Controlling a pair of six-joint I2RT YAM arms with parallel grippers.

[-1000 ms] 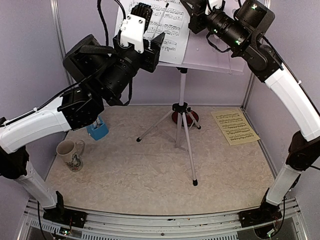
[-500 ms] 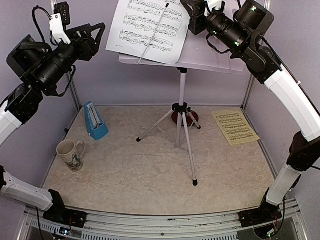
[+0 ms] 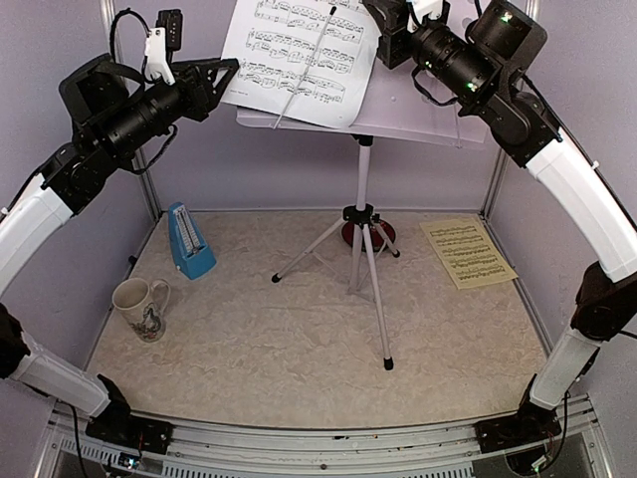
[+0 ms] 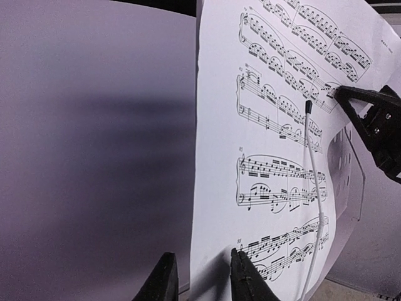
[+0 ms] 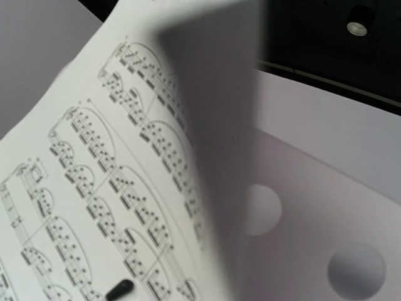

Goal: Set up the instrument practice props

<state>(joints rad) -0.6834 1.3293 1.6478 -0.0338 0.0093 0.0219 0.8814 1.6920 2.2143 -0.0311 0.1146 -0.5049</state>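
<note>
The white music sheet [image 3: 299, 55] leans on the white perforated music stand [image 3: 418, 110] under a thin white retaining wire [image 4: 311, 163]. My left gripper [image 3: 231, 68] is open, and its two fingertips [image 4: 244, 276] straddle the sheet's left edge [image 4: 195, 188]. My right gripper [image 3: 383, 28] is shut at the sheet's right edge [image 5: 213, 188], which curls up toward its camera; its fingers do not show in the right wrist view. The yellow music sheet [image 3: 468, 252] lies flat at the right. At the left wall stands the blue metronome [image 3: 189, 241].
The stand's silver tripod [image 3: 363, 259] spreads over the middle of the table. A red plate [image 3: 386, 235] lies behind its legs. A white patterned mug [image 3: 139, 307] sits at the front left, near the metronome. Purple walls close in the back and sides.
My left arm swung away from the front of the stand to the far left, then came back toward the sheet's left edge, its jaws narrower. The right arm stayed put.
</note>
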